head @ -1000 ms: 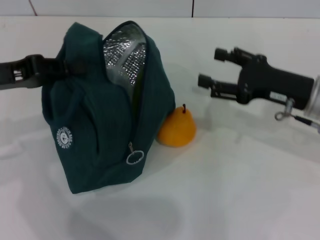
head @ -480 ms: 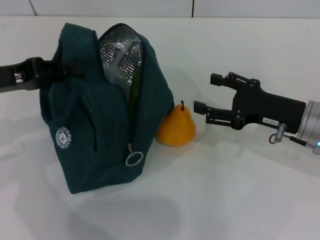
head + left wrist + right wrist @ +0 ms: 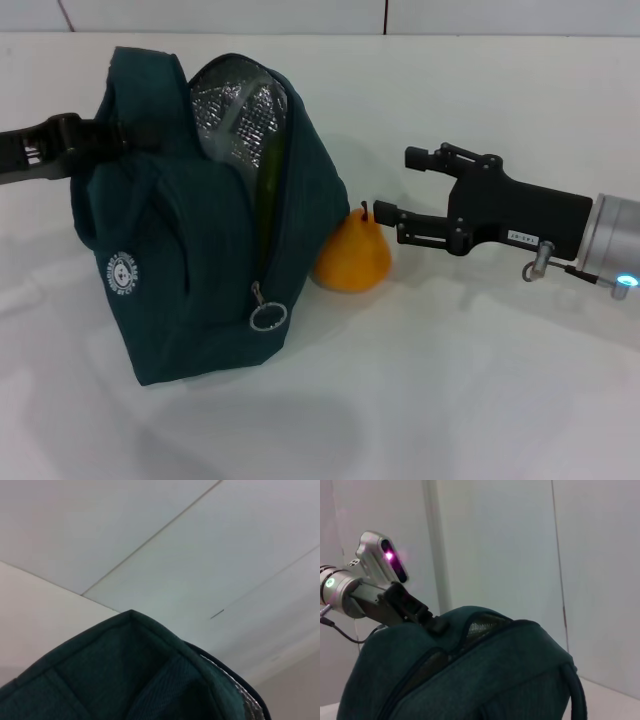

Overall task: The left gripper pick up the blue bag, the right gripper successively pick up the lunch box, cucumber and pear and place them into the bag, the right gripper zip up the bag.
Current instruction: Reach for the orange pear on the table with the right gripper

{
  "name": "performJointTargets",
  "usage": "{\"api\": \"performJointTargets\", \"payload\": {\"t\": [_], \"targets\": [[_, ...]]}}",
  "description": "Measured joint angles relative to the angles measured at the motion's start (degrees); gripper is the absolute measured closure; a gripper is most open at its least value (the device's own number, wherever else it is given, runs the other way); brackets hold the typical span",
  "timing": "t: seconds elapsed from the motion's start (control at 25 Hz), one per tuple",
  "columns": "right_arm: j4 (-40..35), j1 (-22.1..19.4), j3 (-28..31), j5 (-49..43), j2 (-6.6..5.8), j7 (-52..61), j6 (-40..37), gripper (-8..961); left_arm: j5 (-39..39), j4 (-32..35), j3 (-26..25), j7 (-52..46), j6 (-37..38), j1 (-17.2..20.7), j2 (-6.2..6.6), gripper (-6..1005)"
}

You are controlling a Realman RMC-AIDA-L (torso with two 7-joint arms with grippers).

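One blue bag [image 3: 200, 260], centre-left of head view; one pear [image 3: 353, 257], mid-frame beside bag; one cucumber [image 3: 268, 175], dark green strip showing in bag's opening; two grippers: left gripper [image 3: 118, 138] at left edge, right gripper [image 3: 392, 185] at right; one ring zipper pull [image 3: 269, 316]; one round white logo [image 3: 120, 274]; one white table [image 3: 450, 390].

Right gripper [image 3: 391, 186] closing in on the pear [image 3: 352, 256]

Its fingers are spread, the lower tip right by the pear's stem. Pear sits on the table [image 3: 480, 380] touching the bag [image 3: 190, 240], which the left gripper [image 3: 95, 140] holds up at the top, unzipped, cucumber [image 3: 268, 175] poking inside.
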Motion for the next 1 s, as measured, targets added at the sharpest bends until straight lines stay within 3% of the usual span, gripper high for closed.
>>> {"api": "performJointTargets", "payload": {"t": [0.56, 1.0], "targets": [[0.1, 1.5, -3.3, 0.2, 0.44, -0.8, 2.5, 388, 0.1, 0.0, 0.0, 0.0, -0.8, -0.4, 0.01, 953], [0.1, 2.4, -4.4, 0.6, 0.41, -0.8, 4.0, 383, -0.1, 0.0, 0.0, 0.0, -0.8, -0.5, -0.07, 953]]}}
